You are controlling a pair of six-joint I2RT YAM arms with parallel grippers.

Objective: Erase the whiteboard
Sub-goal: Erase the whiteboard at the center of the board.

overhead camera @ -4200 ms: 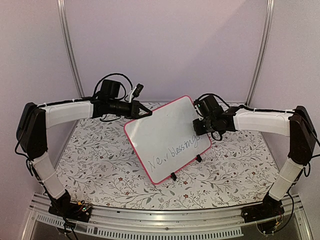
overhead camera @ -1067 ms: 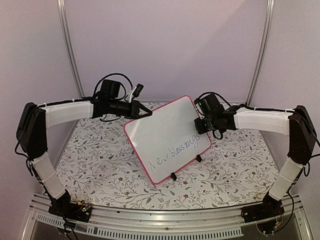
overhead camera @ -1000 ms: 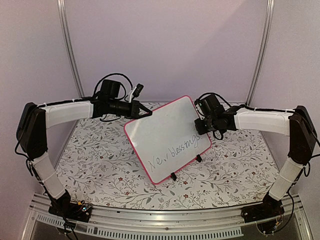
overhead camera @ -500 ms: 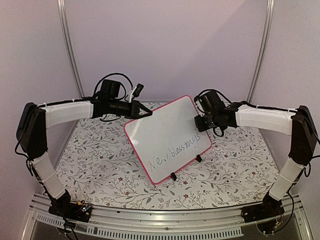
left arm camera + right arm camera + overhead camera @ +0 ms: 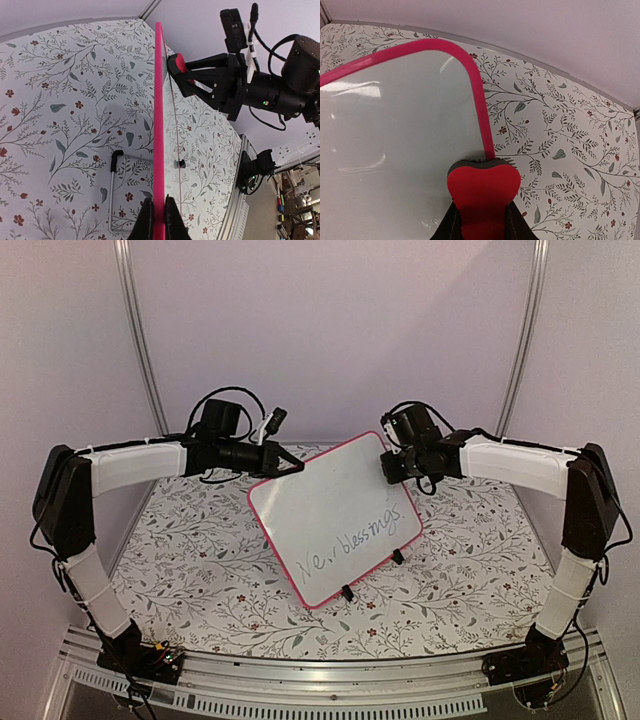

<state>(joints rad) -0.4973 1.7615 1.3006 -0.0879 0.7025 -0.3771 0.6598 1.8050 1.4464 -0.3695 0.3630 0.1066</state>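
Note:
The whiteboard (image 5: 330,505) stands tilted in the middle of the table, pink-rimmed, with dark handwriting (image 5: 350,545) low on its face. My left gripper (image 5: 290,468) is shut on its upper left rim; the left wrist view shows the board edge-on (image 5: 159,100) between my left gripper's (image 5: 159,220) jaws. My right gripper (image 5: 392,466) is shut on a red eraser (image 5: 482,190), whose dark felt face rests against the whiteboard's right rim (image 5: 479,105) near the top right corner. The board surface (image 5: 395,150) beside the eraser is blank. From the left wrist the eraser (image 5: 176,64) shows at the board's far edge.
A floral cloth (image 5: 200,560) covers the table. Two black clip feet (image 5: 347,592) hold the board's lower edge. A thin wire stand (image 5: 111,195) lies on the cloth behind the board. An aluminium rail (image 5: 300,695) runs along the near edge, and walls close the back and sides.
My right gripper has carried the eraser up along the board's right edge toward the top right corner. The left gripper, the board and the handwriting look unchanged.

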